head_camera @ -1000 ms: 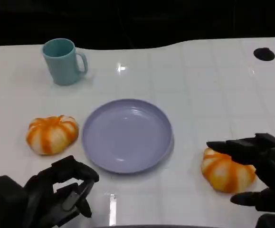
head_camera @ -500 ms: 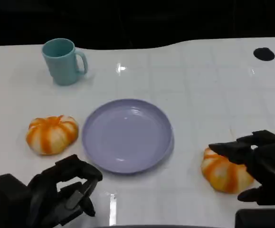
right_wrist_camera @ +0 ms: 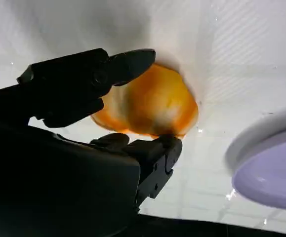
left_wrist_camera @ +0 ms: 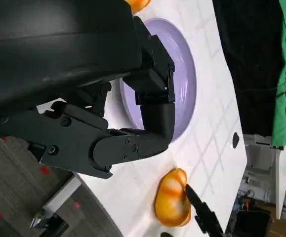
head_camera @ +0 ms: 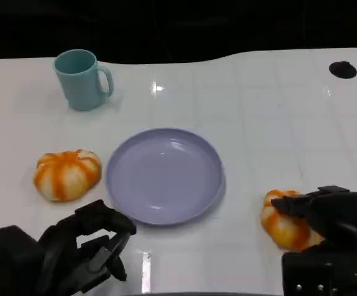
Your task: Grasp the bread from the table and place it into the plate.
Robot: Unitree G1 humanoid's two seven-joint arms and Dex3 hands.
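An orange-and-white striped bread (head_camera: 280,223) lies on the white table, right of the lilac plate (head_camera: 164,176). My right hand (head_camera: 338,228) covers its right side but doesn't grip it yet. In the right wrist view my fingers (right_wrist_camera: 128,64) lie over one side of the bread (right_wrist_camera: 152,106) and the thumb is at the opposite side. A second striped bread (head_camera: 67,174) sits left of the plate. My left hand (head_camera: 73,253) hovers near the front edge with its fingers curled in on nothing. The left wrist view has the plate (left_wrist_camera: 184,84) and the right bread (left_wrist_camera: 171,200) beyond that hand (left_wrist_camera: 108,98).
A teal mug (head_camera: 81,79) stands at the back left. Two dark holes (head_camera: 343,69) mark the table's far corners. The plate's rim (right_wrist_camera: 261,143) lies a short gap from the right bread.
My right hand has come down and is open around the right bread; its fingers were spread above it before. The left hand has barely shifted.
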